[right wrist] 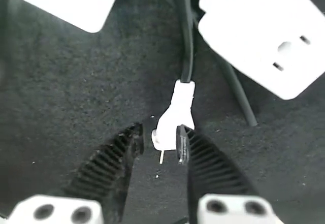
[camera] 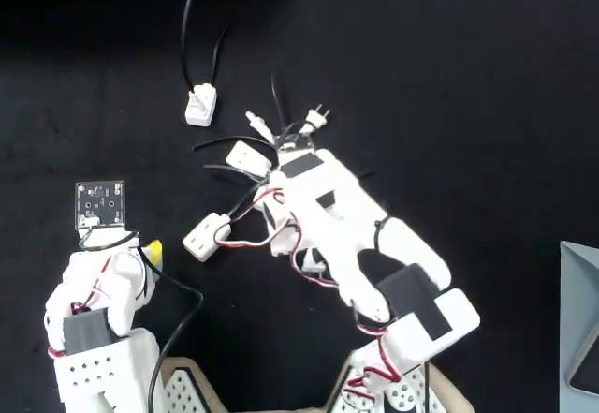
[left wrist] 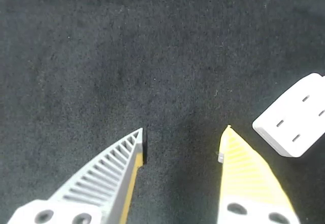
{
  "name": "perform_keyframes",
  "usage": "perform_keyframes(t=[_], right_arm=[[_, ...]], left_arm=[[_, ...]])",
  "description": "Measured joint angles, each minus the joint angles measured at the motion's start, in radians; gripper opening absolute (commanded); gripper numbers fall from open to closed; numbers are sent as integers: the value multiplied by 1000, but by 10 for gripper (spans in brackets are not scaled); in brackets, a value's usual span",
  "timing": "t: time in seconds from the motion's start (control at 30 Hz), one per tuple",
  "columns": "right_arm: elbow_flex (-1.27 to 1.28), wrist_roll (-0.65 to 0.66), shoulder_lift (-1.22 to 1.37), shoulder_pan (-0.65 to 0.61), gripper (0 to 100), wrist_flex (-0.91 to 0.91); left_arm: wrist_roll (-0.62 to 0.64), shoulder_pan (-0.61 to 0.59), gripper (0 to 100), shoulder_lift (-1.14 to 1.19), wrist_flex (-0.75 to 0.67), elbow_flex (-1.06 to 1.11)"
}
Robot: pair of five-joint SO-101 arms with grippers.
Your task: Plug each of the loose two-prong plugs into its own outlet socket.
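A white two-prong plug (right wrist: pixel 172 120) on a black cable lies between the black fingers of my right gripper (right wrist: pixel 158 132). One finger (right wrist: pixel 182 144) touches it and a small gap shows at the other, so the gripper is open. Two white outlet sockets (right wrist: pixel 269 36) (right wrist: pixel 66 0) lie just beyond. In the high view, two loose plugs (camera: pixel 316 118) (camera: pixel 260 127) lie past the right arm (camera: pixel 328 216), with sockets at the middle (camera: pixel 247 157), the front left (camera: pixel 206 237) and the far left (camera: pixel 200 106). My left gripper (left wrist: pixel 183 132) is open over bare cloth beside a socket (left wrist: pixel 294 117).
Black cables (camera: pixel 234 141) cross the cloth around the plugs and sockets. A small dark circuit board (camera: pixel 100 204) is mounted on the left arm (camera: pixel 98 310). A grey object (camera: pixel 580 319) stands at the right edge.
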Motion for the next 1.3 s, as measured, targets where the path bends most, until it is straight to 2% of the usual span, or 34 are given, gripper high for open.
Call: perform_keyframes(t=[0.1,0.43,0.63,0.87,1.03,1.3], right_arm=[[26,18,15,48,138,-11],[25,25,26,51,133,-12],[26,25,26,61,9,-12],[43,41,-5,68,11,8],[49,54,-178,63,11,126],[51,155,-680,64,11,290]], left_arm=[[0,0,246,0,0,0],[0,0,246,0,0,0],[0,0,246,0,0,0],[0,0,246,0,0,0],[0,0,246,0,0,0],[0,0,246,0,0,0]])
